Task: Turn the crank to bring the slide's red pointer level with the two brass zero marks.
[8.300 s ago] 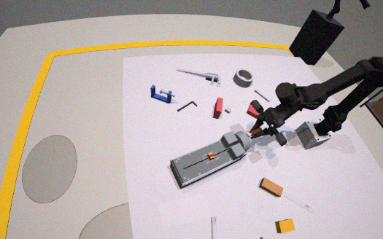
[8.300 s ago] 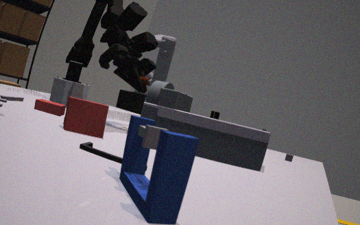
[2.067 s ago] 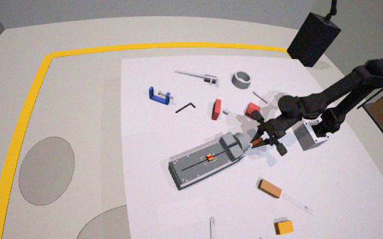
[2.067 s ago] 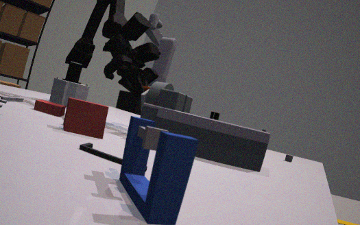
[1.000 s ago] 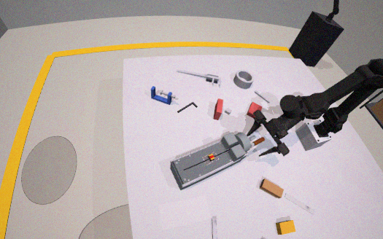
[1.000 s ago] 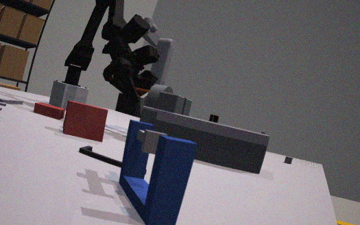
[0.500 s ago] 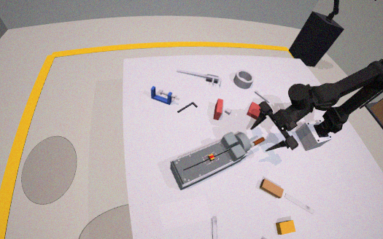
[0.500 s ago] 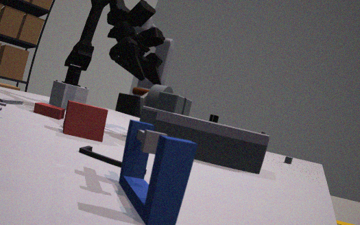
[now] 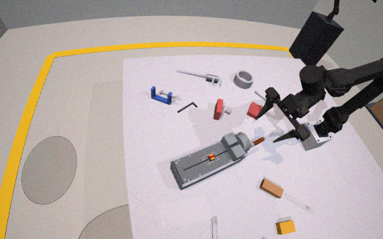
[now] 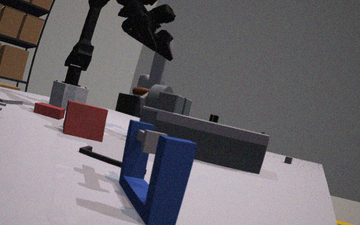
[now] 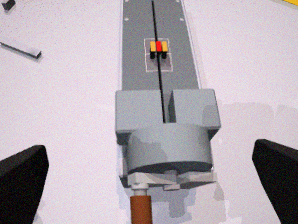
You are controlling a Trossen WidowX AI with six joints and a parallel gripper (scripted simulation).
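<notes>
Top view: elevated, oblique, far; machine (image 9: 201,165) (image 10: 206,142) (image 11: 135,60) centred, arm toward two o'clock. Exterior view: low, near the blue clamp (image 9: 161,99) (image 10: 173,171), machine beyond. Wrist view: close, downward, slide toward twelve o'clock. Top and exterior share machine and clamp.

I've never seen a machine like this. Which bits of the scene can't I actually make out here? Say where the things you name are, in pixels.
- Top view: whether the red pointer (image 9: 211,157) (image 11: 159,46) sits exactly level with the brass marks; too small and grainy.
- Wrist view: the lower end of the crank's brown handle (image 9: 259,140) (image 10: 140,90) (image 11: 141,209), cut off by the bottom edge.
- Exterior view: the top of the arm (image 10: 89,25), cut off by the upper edge.
</notes>
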